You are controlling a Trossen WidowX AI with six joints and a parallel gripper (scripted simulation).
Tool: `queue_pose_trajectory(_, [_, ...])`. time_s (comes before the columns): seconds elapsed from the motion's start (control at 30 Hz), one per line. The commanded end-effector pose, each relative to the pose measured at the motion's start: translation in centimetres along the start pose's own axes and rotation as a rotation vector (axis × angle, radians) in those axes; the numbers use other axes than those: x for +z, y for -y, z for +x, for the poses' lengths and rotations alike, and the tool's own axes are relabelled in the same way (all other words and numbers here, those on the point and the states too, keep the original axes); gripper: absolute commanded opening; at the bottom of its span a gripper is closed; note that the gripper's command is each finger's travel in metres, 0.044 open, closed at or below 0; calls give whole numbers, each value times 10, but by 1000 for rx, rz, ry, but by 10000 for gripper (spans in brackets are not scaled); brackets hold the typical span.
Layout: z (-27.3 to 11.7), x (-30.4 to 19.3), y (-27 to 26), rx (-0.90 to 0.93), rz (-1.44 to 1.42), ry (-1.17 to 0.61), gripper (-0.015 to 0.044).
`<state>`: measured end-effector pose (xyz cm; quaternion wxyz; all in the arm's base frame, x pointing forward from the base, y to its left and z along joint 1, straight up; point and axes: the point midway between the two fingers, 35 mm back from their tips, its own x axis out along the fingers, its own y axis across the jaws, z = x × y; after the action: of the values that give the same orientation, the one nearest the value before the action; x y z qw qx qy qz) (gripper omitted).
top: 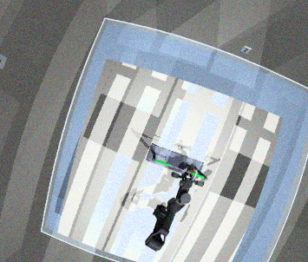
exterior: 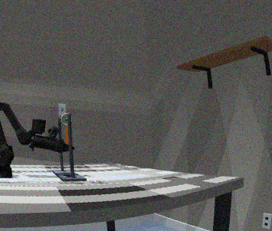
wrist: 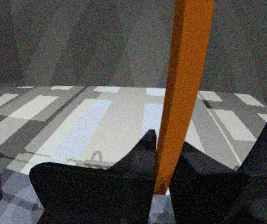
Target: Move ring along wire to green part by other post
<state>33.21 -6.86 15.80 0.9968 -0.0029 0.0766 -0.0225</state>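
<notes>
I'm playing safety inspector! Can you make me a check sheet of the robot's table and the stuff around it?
Surface: table with patchy light and dark areas.
Job's things: orange handle between the fingers; ring up at the wire's green part beside a post.
Clutter: nothing seen.
Gripper: shut on the handle.
Cables: nothing seen.
Surroundings: wooden shelf and wall outlet.

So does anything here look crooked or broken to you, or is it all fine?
Nothing looks damaged or spilled. The two posts stand upright, the white ring hangs high beside one, and the gripper is closed on its orange handle.
</notes>
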Motion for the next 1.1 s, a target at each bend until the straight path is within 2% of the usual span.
queue_pose_trajectory(0.0, [0,0,0,-1,-3,-1,-150])
queue_pose_trajectory(1.07, [0,1,-25,5,2,-7,-150])
